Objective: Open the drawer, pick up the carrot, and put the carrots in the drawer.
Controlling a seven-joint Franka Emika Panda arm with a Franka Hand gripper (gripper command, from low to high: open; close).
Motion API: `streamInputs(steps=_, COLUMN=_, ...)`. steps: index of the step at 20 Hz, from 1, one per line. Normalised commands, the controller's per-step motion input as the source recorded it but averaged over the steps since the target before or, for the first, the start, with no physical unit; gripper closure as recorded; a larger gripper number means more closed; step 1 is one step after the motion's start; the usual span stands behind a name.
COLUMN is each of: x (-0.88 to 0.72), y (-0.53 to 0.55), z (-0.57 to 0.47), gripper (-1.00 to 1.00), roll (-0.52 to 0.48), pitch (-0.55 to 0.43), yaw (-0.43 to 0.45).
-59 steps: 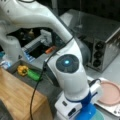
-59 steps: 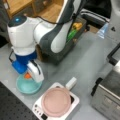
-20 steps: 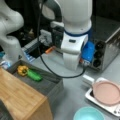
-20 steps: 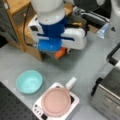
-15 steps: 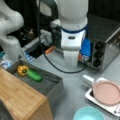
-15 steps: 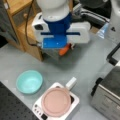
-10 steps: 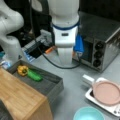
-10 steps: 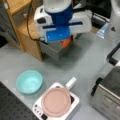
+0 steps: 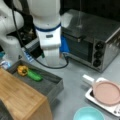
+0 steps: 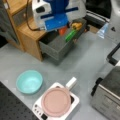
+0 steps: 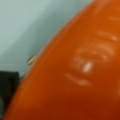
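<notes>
— Carrot (image 10: 62,30): where was it?
— Held over the open drawer (image 10: 56,46), under the gripper (image 10: 60,23); it filled the wrist view.
— Fingers?
— Hidden; clamped, apparently. A yellow pepper (image 9: 22,70) lay inside.

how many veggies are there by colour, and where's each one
orange: 1, the carrot under the hand, over the open drawer
yellow: 1, the pepper in the drawer
green: 1, the green piece beside the pepper
total: 3
</notes>
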Motion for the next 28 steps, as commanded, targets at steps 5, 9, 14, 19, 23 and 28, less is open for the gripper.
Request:
streamInputs(steps=5, x=-0.14, y=-0.03, z=-0.02, gripper=1.0, roll=-0.089, pitch=-0.151, yaw=0.535)
streamInputs(steps=9, x=-0.19, y=-0.04, z=-0.03, gripper=1.0, roll=-0.065, pitch=-0.142, yaw=0.46)
streamInputs(steps=14, x=-0.25, y=-0.12, z=-0.22, gripper=1.0, roll=-0.025, pitch=-0.168, yaw=0.372)
streamInputs(steps=19, x=-0.25, y=-0.2, z=-0.39, gripper=1.0, roll=0.008, pitch=-0.191, yaw=0.29)
streamInputs(steps=23, x=-0.22, y=-0.25, z=-0.34, gripper=1.0, roll=0.023, pitch=-0.19, yaw=0.254)
streamInputs(steps=28, x=-0.21, y=-0.13, z=-0.19, gripper=1.0, roll=0.021, pitch=-0.191, yaw=0.171)
